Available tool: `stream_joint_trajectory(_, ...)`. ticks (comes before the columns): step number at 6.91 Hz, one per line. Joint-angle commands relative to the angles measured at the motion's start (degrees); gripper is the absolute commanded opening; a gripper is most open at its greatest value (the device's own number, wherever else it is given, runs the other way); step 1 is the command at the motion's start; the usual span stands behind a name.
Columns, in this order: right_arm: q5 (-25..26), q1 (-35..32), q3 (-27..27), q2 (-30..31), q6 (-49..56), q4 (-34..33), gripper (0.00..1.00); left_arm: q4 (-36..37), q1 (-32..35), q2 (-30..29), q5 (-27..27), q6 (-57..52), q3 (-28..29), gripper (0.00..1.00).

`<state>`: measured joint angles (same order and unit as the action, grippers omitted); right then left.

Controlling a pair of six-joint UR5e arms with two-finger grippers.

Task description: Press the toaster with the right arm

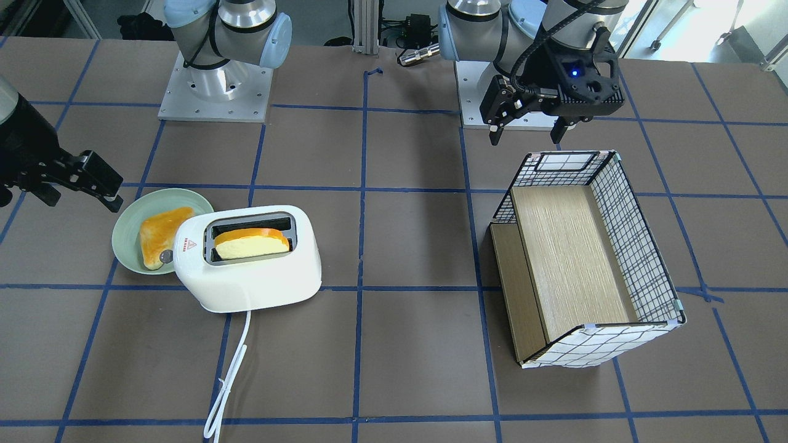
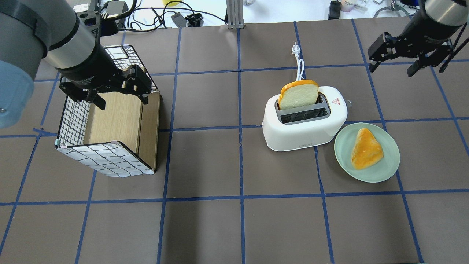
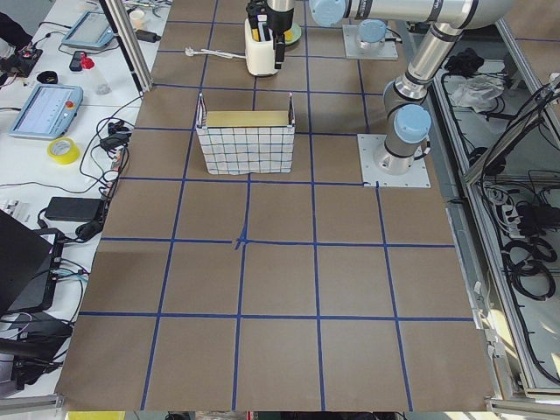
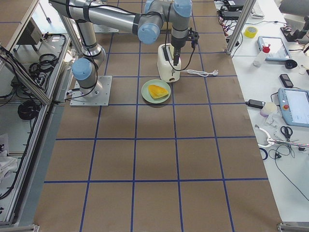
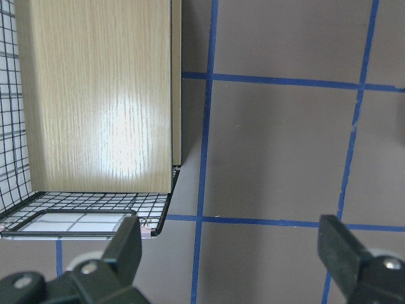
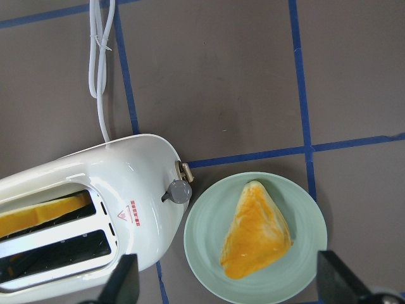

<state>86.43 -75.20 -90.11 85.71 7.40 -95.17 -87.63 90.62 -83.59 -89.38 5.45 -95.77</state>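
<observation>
Far out from the plain end of the toaster (image 2: 304,132): left tool (image 2: 122,102), spread wide and empty, hung above the robot-side end of a check-lined wire basket (image 2: 102,161), touching nothing. Next, the toaster itself, upright on the bench (image 2: 220,220), long axis roughly across the robot's front, a bread slice (image 2: 298,95) standing high in the slot farther from the robot, the nearer slot vacant, white cord (image 2: 300,66) trailing off its far side. At the toaster's right-hand end, the grey lever knob (image 6: 179,191), just beside a pale green plate (image 2: 388,165) carrying a toast triangle (image 2: 366,148). Beyond that knob end and further right: right tool (image 2: 392,70), up in the air, released, jaws wide, holding nothing, well clear of the toaster. Plainly the nearer arm; probably a matter of moving out away from the robot and leftward, then down onto the knob.
</observation>
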Motion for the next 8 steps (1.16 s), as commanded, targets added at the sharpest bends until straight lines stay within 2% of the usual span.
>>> stream_joint_trajectory(1, 0.85, -7.11, 1.07, 0.07, -6.64, 0.95, 1.0, 0.0, 0.0, 0.0, 0.08, 0.0, 0.05, 1.0)
stream_joint_trajectory(4, 1.02, -14.35, 1.07, 0.16, -11.18, 0.87, 1.0, 0.0, 0.0, 0.0, 0.08, 0.0, 0.05, 1.0)
stream_joint_trajectory(8, 0.93, -15.77, 0.99, 0.16, -11.18, 0.87, 1.0, 0.0, 0.0, 0.0, -0.01, 0.0, 0.05, 1.0)
